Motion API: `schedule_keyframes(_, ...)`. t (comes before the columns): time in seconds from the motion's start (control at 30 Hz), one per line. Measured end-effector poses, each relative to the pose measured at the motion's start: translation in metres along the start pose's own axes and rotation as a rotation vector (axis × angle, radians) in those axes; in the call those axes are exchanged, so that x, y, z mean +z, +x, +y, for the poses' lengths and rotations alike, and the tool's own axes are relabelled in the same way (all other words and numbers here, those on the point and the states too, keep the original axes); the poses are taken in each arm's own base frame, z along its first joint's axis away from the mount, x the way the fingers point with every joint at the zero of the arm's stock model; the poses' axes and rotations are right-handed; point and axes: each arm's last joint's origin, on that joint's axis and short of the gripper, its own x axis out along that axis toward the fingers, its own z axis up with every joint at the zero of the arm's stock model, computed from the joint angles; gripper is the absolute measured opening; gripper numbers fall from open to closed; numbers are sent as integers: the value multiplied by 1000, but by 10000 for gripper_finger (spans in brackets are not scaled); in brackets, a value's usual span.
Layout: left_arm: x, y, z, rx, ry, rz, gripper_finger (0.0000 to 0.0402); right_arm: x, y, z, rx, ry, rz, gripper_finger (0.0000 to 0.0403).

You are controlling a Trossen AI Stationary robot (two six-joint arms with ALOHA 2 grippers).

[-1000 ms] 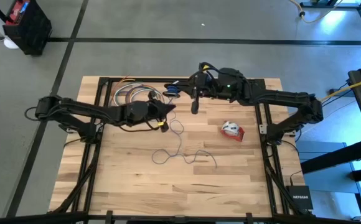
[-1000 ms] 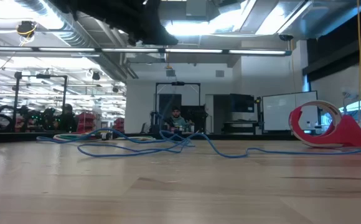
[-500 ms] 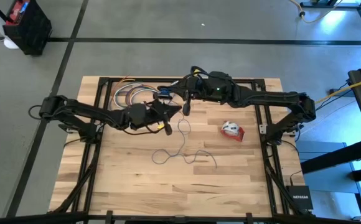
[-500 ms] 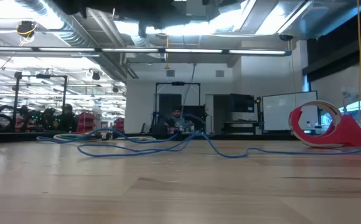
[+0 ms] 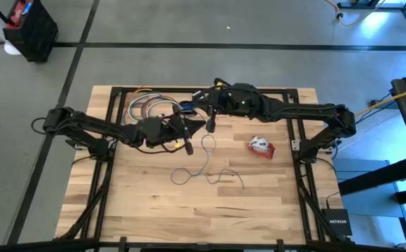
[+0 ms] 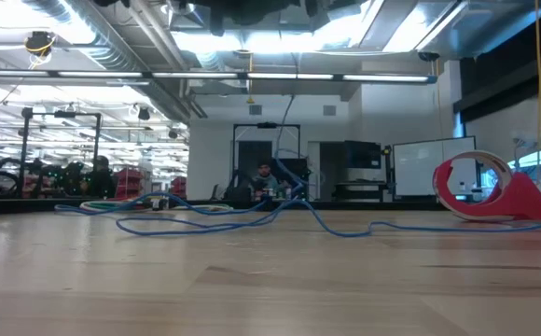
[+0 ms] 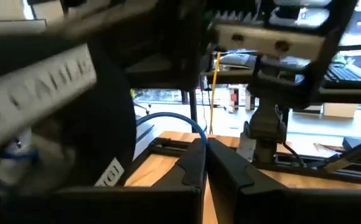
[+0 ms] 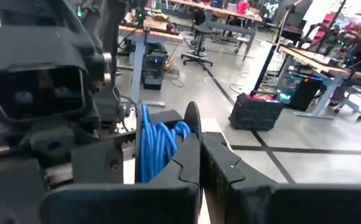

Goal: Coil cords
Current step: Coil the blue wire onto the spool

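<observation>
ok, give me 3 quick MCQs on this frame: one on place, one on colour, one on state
1. Where does the red-and-white tape dispenser sit on the table?
A. under the left arm
B. toward the right arm's side, apart from the thin cord
C. among the coiled cables at the far edge

2. What colour is the thin cord across the table?
A. blue
B. yellow
C. green

3. How do the fingers of the right gripper stand?
A. wide open
B. shut
C. out of view

Answers:
1 B, the high view shows it alone on bare wood near the right arm.
2 A, the low view shows a blue line snaking over the wood.
3 B, the right wrist view shows both fingers pressed together; the left gripper is also shut.
</observation>
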Motion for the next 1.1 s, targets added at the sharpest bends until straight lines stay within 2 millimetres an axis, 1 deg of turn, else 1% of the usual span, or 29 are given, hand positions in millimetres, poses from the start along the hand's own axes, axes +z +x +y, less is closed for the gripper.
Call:
schedule_keyframes(0.13,8,-7,0,-20,10,-5,2,-6,1,0,-30,-37,56,5)
schedule_keyframes(0.3,22,-21,3,-35,11,-7,4,-10,0,0,-40,-68,102,5)
schedule_keyframes(0.43,31,-35,11,-23,22,22,5,-11,0,0,-34,-79,119,5)
schedule_keyframes(0.73,53,-67,33,109,82,48,5,-12,0,1,-15,-97,127,5)
schedule_keyframes(0.83,54,-77,39,115,90,89,5,-12,0,2,5,-96,121,5)
schedule_keyframes(0.93,50,-86,43,109,99,159,5,-11,-1,2,29,-94,109,5)
schedule_keyframes(1.0,47,-89,45,111,97,200,5,-9,-2,2,38,-93,99,5)
schedule_keyframes(1.1,42,-89,48,121,105,246,5,-3,-6,2,67,-49,61,5)
